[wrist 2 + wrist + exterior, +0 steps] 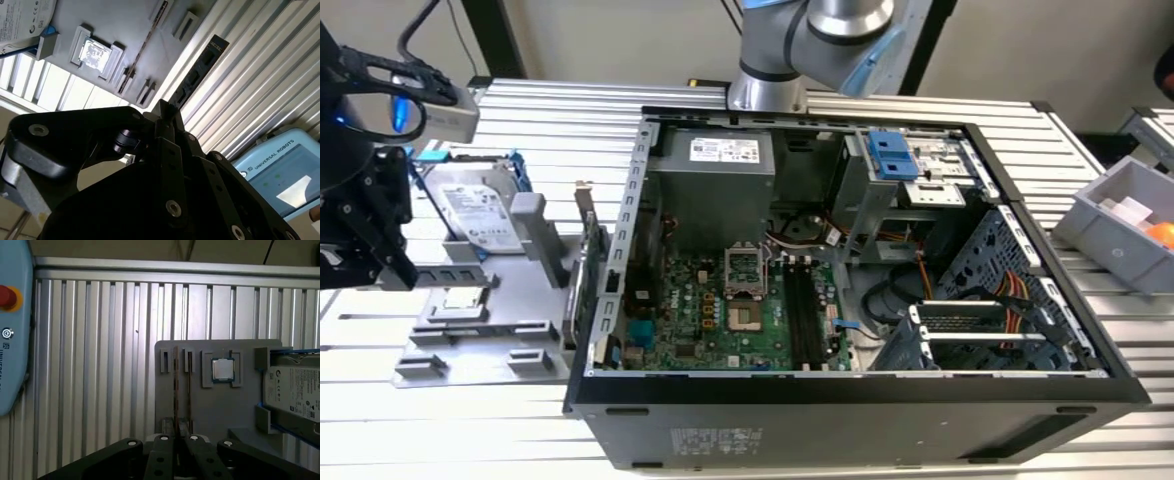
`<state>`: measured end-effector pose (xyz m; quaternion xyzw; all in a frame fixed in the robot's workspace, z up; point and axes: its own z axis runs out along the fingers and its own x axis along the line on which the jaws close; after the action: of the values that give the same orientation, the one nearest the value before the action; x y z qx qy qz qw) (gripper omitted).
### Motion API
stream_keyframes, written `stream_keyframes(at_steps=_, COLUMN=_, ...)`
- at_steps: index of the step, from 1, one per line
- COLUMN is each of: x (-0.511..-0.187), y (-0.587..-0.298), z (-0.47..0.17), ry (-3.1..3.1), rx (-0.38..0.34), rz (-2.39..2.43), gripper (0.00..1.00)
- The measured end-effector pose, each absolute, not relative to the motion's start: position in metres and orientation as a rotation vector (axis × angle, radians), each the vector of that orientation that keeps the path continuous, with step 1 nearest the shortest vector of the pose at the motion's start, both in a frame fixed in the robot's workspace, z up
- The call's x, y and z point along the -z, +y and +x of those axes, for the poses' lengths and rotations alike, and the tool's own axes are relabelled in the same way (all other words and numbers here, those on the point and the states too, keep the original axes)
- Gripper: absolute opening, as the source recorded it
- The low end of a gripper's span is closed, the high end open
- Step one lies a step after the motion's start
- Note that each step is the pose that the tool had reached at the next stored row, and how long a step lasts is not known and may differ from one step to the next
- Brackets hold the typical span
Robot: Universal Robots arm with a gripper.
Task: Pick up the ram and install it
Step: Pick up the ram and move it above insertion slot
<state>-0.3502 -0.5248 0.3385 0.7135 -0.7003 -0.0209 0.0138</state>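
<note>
In the second wrist view my gripper [164, 114] is shut on one end of the ram [200, 70], a narrow dark stick with black chips that juts out from the fingertips over the ribbed aluminium table. In the first wrist view the ram [176, 390] shows edge-on, running from the gripper [176, 439] over the grey parts tray [240, 410]. In the exterior view the gripper [367, 220] hangs at the far left above that tray [467, 340], well apart from the open computer case [854, 390] and the motherboard's long memory slots [803, 320].
The tray holds a silver hard drive [467, 210] with blue brackets and a small square CPU [222, 369]. Another thin strip [189, 390] stands edge-on beside the ram. A light-blue pendant [280, 170] lies on the table. A grey bin [1121, 220] sits at the exterior view's right.
</note>
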Motion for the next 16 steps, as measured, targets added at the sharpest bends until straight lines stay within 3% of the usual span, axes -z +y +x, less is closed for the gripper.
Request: stream_keyframes(at_steps=16, x=-0.353, y=-0.525, z=-0.35, ry=-2.181, rx=0.065, rz=2.221, gripper=0.0)
